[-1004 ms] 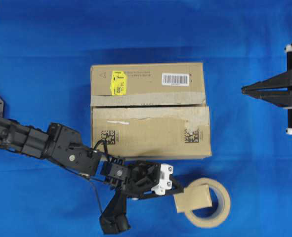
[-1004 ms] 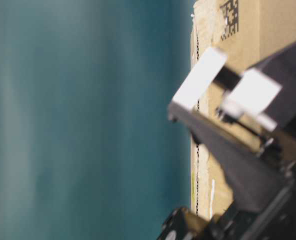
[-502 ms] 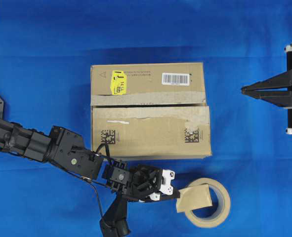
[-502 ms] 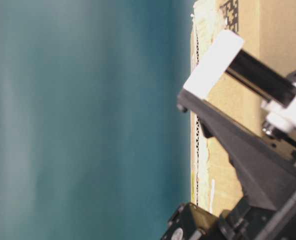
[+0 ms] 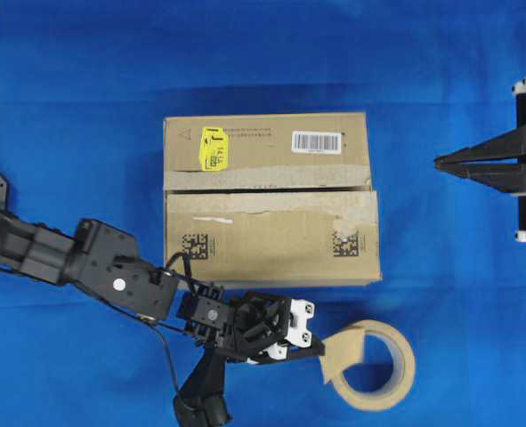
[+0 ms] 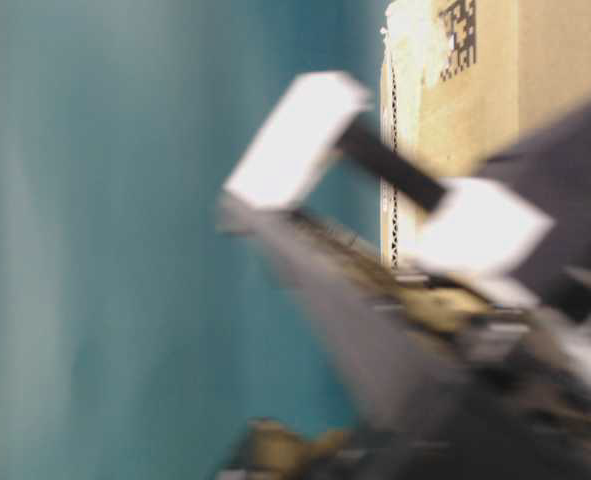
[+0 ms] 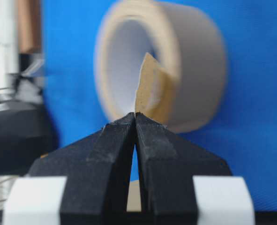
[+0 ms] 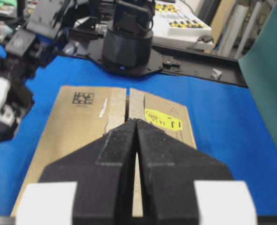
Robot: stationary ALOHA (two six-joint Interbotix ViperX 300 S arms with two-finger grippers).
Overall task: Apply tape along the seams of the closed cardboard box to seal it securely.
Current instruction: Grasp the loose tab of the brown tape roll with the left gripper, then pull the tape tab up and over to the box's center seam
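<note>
Pinched at its near edge by the left pincer (image 7: pixel 134 117), the tape (image 7: pixel 150 86) is judged light, floppy, sticky beside the tape roll (image 5: pixel 374 366); right pincer (image 8: pixel 136 123) clenched empty.

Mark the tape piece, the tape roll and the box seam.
tape (image 7: pixel 146 84), left wrist view, upper face of the piece.
tape roll (image 5: pixel 403 366), overhead view, right side of ring.
seam (image 5: pixel 271 189), overhead view, mid-length of slit.

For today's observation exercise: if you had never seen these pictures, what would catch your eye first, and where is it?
Probably the brown cardboard box in the middle of the blue table, with its yellow sticker near the top left. Below it, the left gripper is shut on the tape, a tan piece by the tape roll. At the right edge the right gripper is shut, empty.
</note>
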